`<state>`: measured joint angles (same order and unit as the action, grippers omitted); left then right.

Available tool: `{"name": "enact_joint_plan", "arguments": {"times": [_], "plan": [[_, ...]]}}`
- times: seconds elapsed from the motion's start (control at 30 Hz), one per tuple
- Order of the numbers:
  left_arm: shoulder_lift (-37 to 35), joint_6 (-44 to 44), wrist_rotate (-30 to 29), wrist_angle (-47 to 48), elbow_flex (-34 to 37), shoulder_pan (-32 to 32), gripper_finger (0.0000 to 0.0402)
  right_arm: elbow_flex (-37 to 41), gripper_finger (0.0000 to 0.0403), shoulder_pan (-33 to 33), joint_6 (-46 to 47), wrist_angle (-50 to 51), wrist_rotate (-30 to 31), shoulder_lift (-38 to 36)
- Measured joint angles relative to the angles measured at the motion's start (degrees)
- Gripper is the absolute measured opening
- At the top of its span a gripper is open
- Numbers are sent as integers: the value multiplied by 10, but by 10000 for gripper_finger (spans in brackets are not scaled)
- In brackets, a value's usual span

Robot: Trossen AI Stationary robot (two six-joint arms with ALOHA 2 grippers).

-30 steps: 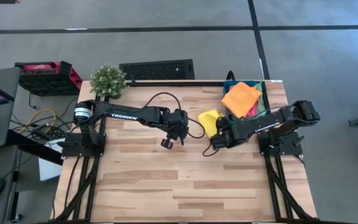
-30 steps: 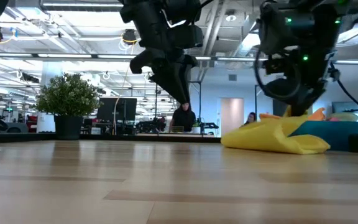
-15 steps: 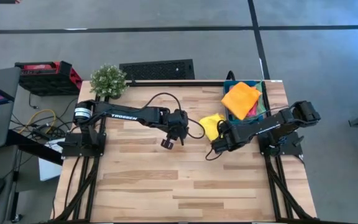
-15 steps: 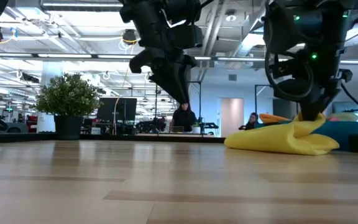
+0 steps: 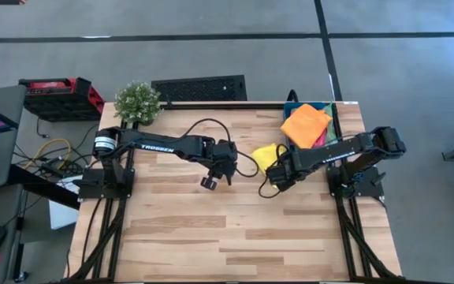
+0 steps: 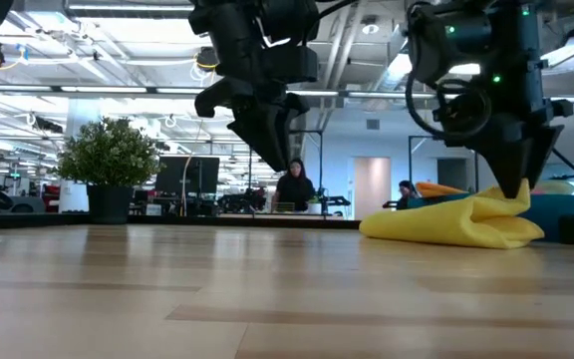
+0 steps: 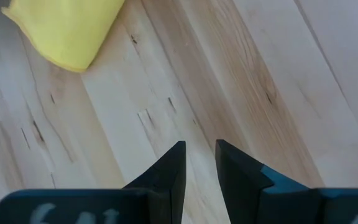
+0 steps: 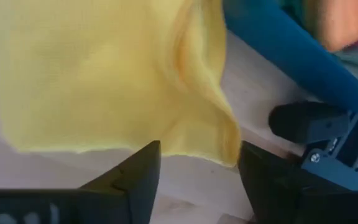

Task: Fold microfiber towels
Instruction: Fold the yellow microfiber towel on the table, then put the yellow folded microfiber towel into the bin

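The yellow towel lies rumpled on the worktop near its far right corner, just beside the teal bin, with one edge humped up rather than flat. Nothing about it reads as folded; it looks like a cloth only just brought out and not yet spread. The orange towel sits on top of the bin, with a strip of pink towel showing under it (the green one I cannot make out for sure from here). So by my reckoning the job is barely begun: one cloth out on the wood, none folded, the rest waiting in the bin.

The right gripper hangs right over the near edge of the yellow towel, its fingers spread wide with the cloth's hem between and beyond them, not pinched. The left gripper hovers over bare wood near the middle of the worktop, well clear of the cloth, its fingers drawn close with only a thin gap and nothing between them. A potted plant stands at the far left corner.
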<state>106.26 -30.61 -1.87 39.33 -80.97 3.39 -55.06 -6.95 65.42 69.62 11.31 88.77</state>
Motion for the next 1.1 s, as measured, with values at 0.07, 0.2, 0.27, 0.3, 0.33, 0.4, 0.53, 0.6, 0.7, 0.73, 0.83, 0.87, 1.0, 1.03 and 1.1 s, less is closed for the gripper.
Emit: {"name": "enact_joint_plan", "arguments": {"times": [0.07, 0.2, 0.27, 0.3, 0.33, 0.4, 0.53, 0.6, 0.7, 0.73, 0.83, 0.87, 1.0, 1.03, 1.1], "plan": [[0, 0, 1, 8, 0, -1, 80, -6, 239, 3, -15, 2, -5, 0], [0, 3, 2, 12, 0, -4, 80, -6, 238, 17, -36, 4, -16, 0], [0, 3, 2, 13, 0, -6, 80, -6, 237, 26, -45, -1, -19, 0], [0, 3, 2, 13, 0, -7, 80, -6, 235, 31, -52, -6, -21, 0], [0, 3, 2, 13, 0, -8, 80, -3, 234, 36, -60, -20, -22, 0], [0, 3, 2, 13, 0, -11, 80, 7, 231, 46, -77, -45, -28, 0], [0, 3, 2, 19, 0, -15, 80, 32, 226, 69, -104, -74, -42, 0], [0, 3, 3, 24, 0, -17, 80, 41, 224, 80, -105, -74, -40, 0], [0, 2, 3, 26, 0, -19, 80, 55, 223, 95, -108, -79, -39, 0], [0, 2, 3, 26, 0, -19, 80, 61, 223, 100, -116, -87, -39, 0], [0, 2, 3, 26, 0, -19, 80, 84, 223, 114, -140, -138, -56, 0], [0, 2, 3, 26, 0, -19, 80, 90, 223, 118, -150, -158, -66, 0], [0, 3, 3, 28, 0, -19, 80, 108, 223, 130, -162, -196, -72, 0], [0, 2, 3, 29, 0, -19, 80, 110, 223, 132, -162, -196, -71, 0], [0, 2, 3, 32, 0, -19, 80, 115, 223, 136, -164, -198, -70, 0]]}}
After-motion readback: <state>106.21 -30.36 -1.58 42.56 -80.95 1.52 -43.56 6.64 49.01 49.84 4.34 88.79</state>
